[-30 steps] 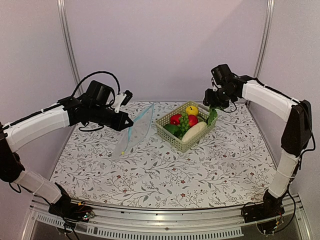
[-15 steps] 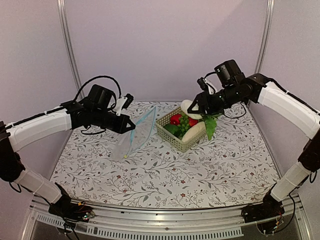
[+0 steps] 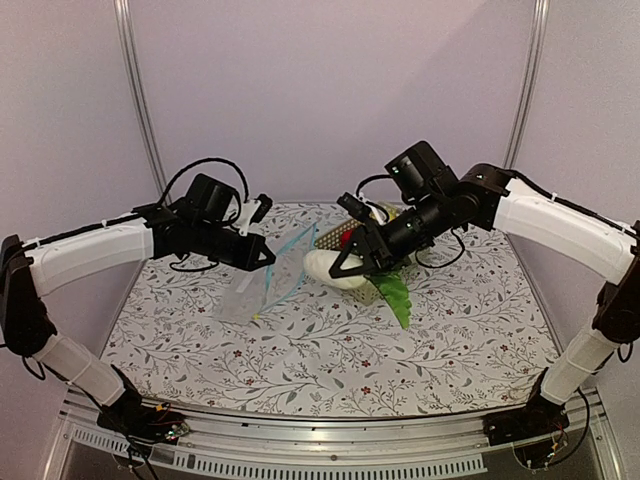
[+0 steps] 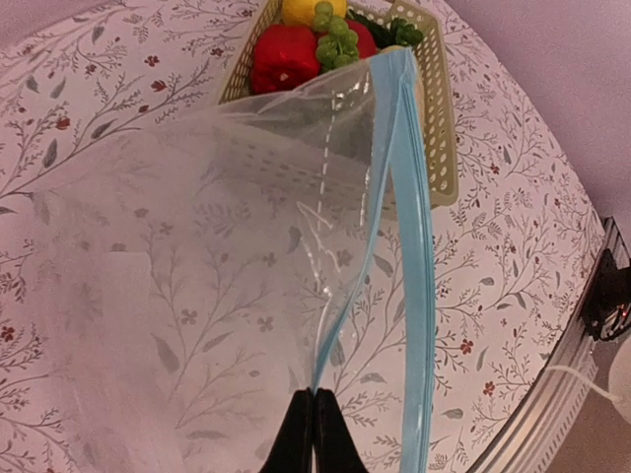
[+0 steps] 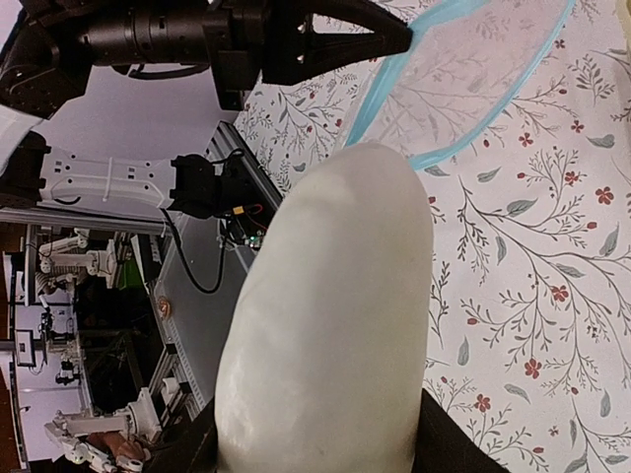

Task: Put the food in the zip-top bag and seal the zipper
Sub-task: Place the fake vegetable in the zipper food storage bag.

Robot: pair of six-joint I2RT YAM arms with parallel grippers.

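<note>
White and blunt-nosed, the toy radish (image 3: 322, 266) hangs clear of the counter (image 3: 300, 350), clamped in the right pincer (image 3: 352, 262) with its green leaf (image 3: 396, 296) trailing down to the right. Its tip is just beside the raised mouth of the zip-top bag (image 3: 262, 285). A second ago it was already in the right pincer's grip at the back right of the pale green basket (image 4: 441, 128), and half a second ago it had only been lifted above the rim. The left pincer (image 4: 314, 434), fingertips pressed together on the bag's upper edge beside the light-blue zipper (image 4: 409, 197), has swung a little toward the basket and holds the mouth up while the bag's lower end rests on the counter. In the overhead view the right arm now covers most of the basket, leaving a corner and a red piece (image 4: 284, 59) showing. The yellow apple (image 4: 308, 10) is cut off at the top of the left wrist view, above the green grapes (image 4: 333, 32). In the right wrist view the radish fills the frame, hides most of its own pincer's fingers and overlaps the zipper, so whether the two touch cannot be told.
</note>
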